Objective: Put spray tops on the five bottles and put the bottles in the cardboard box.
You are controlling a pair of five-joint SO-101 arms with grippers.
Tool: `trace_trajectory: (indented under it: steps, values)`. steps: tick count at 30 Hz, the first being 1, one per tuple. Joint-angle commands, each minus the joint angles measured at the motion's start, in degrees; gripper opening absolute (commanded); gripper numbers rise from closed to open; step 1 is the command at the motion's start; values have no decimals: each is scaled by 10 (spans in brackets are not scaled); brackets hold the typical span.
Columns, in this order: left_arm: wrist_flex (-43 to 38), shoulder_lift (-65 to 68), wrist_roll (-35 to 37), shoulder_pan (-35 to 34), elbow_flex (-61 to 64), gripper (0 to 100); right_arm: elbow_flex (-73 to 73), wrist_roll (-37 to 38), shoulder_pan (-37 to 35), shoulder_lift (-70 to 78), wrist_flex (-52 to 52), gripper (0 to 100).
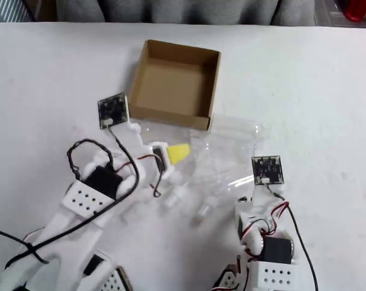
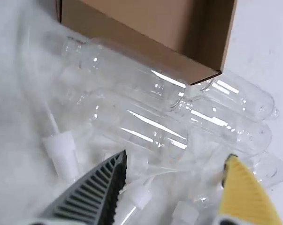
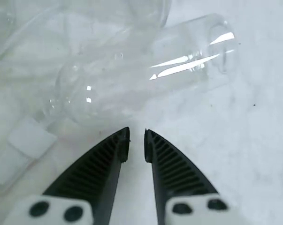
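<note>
Hovering low over the white table (image 1: 328, 91) on the left side, the left gripper (image 2: 176, 159) has its grey ribbed finger and yellow finger spread wide apart, with nothing between them. Just beside it in the left wrist view lies a white plastic spray top with a thin dip tube (image 2: 61, 150), loose on the table. From the high view, two more small white spray tops (image 1: 173, 197) lie near the middle of the table, between the two arms.

Toward the far side, the open square brown cardboard box (image 1: 176, 82) stands upright with nothing inside it. Right against its near wall lie the clear plastic bottles (image 2: 127, 70), on their sides, uncapped and clustered together; one touches the box's corner and others lie just beside it. None of them is in the box.

On the right, the right gripper (image 3: 136, 136) points at the side of one clear bottle (image 3: 146, 75) lying on the table. Its two black ribbed fingers are drawn almost together, only a thin slit between them, pinching nothing and apart from the bottle.
</note>
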Motion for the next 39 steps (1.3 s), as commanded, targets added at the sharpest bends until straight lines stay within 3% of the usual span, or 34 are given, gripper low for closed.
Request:
trace_trajectory:
  steps: [1, 9, 20, 35, 39]
  values:
    - [-9, 5, 7, 7, 2, 345, 2, 0, 7, -6, -10, 26]
    - [-5, 18, 6, 7, 2, 345, 2, 0, 7, -6, -10, 26]
    - [-12, 205, 46, -40, -95, 351, 2, 0, 6, -6, -10, 26]
    - [-91, 302, 59, -45, -110, 355, 2, 1, 7, -6, -9, 26]
    - [-91, 306, 70, -41, -107, 439, 2, 1, 7, -6, -9, 26]
